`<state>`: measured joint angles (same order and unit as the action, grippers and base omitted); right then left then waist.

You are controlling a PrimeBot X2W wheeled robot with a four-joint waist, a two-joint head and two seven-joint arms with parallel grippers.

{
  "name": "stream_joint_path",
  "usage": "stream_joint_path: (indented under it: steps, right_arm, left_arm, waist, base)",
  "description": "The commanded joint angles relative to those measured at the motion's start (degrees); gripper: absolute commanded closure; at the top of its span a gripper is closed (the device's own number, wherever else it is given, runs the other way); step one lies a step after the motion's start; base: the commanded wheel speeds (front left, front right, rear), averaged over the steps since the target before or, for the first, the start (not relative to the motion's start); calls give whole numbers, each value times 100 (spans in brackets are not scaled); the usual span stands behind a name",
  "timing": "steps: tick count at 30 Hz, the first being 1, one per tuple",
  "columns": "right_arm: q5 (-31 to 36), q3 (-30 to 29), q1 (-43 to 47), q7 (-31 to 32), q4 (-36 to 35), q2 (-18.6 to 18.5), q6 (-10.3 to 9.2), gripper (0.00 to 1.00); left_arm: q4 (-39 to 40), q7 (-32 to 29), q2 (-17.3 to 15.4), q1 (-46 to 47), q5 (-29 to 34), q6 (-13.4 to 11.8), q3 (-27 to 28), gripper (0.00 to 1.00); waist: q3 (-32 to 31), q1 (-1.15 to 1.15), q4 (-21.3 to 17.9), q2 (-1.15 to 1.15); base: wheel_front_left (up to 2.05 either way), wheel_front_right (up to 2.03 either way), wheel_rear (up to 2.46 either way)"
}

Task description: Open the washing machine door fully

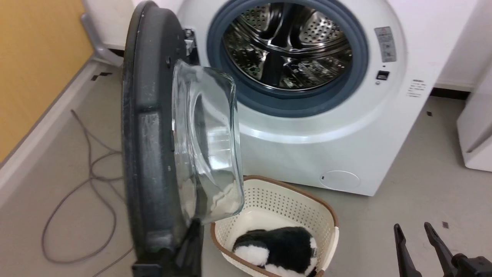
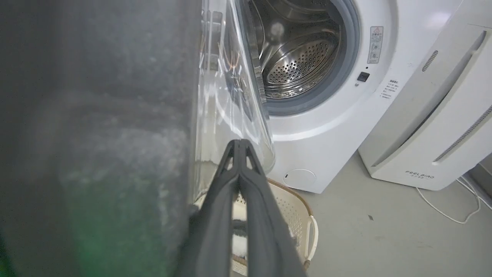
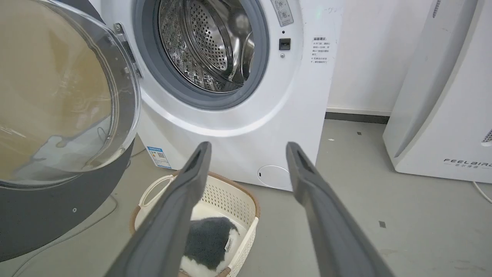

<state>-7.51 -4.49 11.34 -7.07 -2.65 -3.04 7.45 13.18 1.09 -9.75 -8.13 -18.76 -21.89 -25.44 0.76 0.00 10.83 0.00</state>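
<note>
Head view: washing machine door (image 1: 161,127) swung open, glass bowl bulging.

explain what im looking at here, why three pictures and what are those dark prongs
It is one moment seen by three cameras on a two-armed robot: one on its head, one on each wrist. The dark prongs are the fingers of its pincers.

The head view looks down at a white washing machine whose round washing machine door is swung out, so the steel drum shows. A cream laundry basket on the floor holds a black and white plush toy.

The left pincer is shut, close beside the door's glass bowl. The right pincer is open, holds nothing and points at the machine. The white unit is another appliance.
</note>
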Motion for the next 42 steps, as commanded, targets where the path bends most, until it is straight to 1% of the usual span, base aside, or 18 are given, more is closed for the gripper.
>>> stream_joint_path:
  steps: [1,8,18,21,26,35,39,42]
  right_arm:
    - [37,-2,44,17,-46,16,3,0]
    - [40,28,4,45,-86,16,3,0]
    - [59,58,-58,78,-121,16,3,0]
    - [47,34,-78,78,-119,16,3,0]
    - [51,2,-116,87,-127,16,3,0]
    - [80,14,-208,96,-124,16,3,0]
    - [82,8,-233,102,-112,16,3,0]
    - [76,16,-248,97,-95,16,3,0]
  left_arm:
    - [36,67,-89,-40,29,-57,136,100]
    - [-99,259,-411,165,-37,-90,683,100]
    - [-693,750,-838,546,-367,-89,1693,100]
    - [-917,899,-963,634,-522,-54,2009,100]
    - [-1372,1060,-1121,852,-802,103,2402,100]
    - [-2891,1327,-1448,1483,-1185,640,3017,100]
    - [-3524,1374,-1491,1740,-1219,829,3211,100]
    - [-3788,1386,-1477,1884,-1150,947,3337,100]
  waist:
    - [17,0,87,0]
    - [72,0,188,0]
    - [179,0,86,0]
    - [208,0,63,0]
    - [279,0,57,0]
    - [357,0,31,0]
    - [384,0,20,0]
    - [380,0,9,0]
  base:
    - [0,0,0]
    - [0,0,0]
    - [0,0,0]
    - [0,0,0]
    - [0,0,0]
    - [0,0,0]
    - [0,0,0]
    - [0,0,0]
